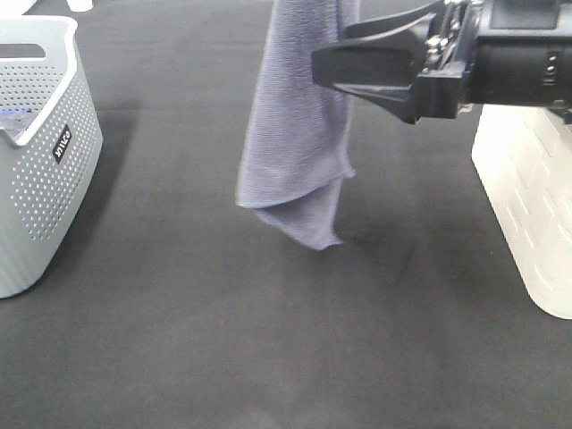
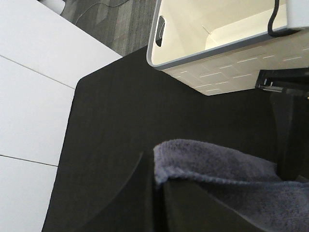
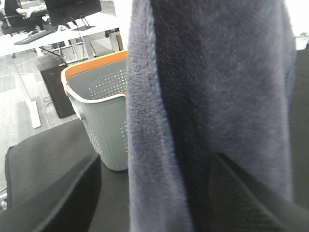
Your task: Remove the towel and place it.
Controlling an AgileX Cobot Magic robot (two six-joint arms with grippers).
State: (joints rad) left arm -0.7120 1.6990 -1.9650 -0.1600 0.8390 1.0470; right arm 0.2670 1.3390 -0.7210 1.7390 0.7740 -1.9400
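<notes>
Hanging the towel (image 1: 295,134) plumb over the black table (image 1: 179,340), long axis vertical and lowest corner apparently off the surface, between the grey basket (image 1: 45,152) and the white basket (image 1: 527,206), held it by the upper hem, pinched in the left gripper (image 2: 155,166) above the high view's frame. Faced it square-on with the right gripper (image 3: 157,159), spread wide and grasping nothing, fabric dead ahead between the jaws.

Bright even light, soft shadows, close-up blur
</notes>
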